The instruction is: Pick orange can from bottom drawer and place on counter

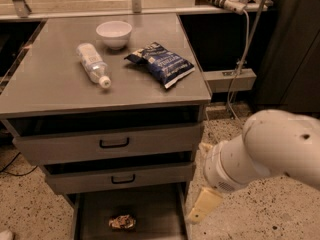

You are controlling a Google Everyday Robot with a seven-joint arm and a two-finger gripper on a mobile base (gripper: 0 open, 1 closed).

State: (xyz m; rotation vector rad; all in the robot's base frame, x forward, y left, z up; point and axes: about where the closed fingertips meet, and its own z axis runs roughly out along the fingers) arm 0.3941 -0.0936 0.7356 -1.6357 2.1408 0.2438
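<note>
Three things on the table (45,91): a white bowl (114,33) toward 12 o'clock, a clear plastic bottle (93,65) on its side toward 9 o'clock of the surface's middle with its white cap aimed at 5 o'clock, and a blue snack bag (161,63) toward 3 o'clock.
Orange can (122,222): lies on the dark floor of the bottom drawer (155,206), at 6 o'clock in the view, a little left of the drawer's middle and clear of both side walls.
Bottom drawer: pulled out, open to view from above, under the two drawer fronts.
Drawer fronts: the upper (65,146) and the lower (160,174) are gray, each with a black handle and a dark gap above it.
End effector (204,204): cream-coloured, at 3 o'clock of the can, just outside the drawer's right wall, slanting down toward 7 o'clock; it touches nothing I can make out, and it is wide open.
Arm (272,151): thick and white, reaching in from the 4 o'clock edge.
Floor (30,209): speckled stone.
</note>
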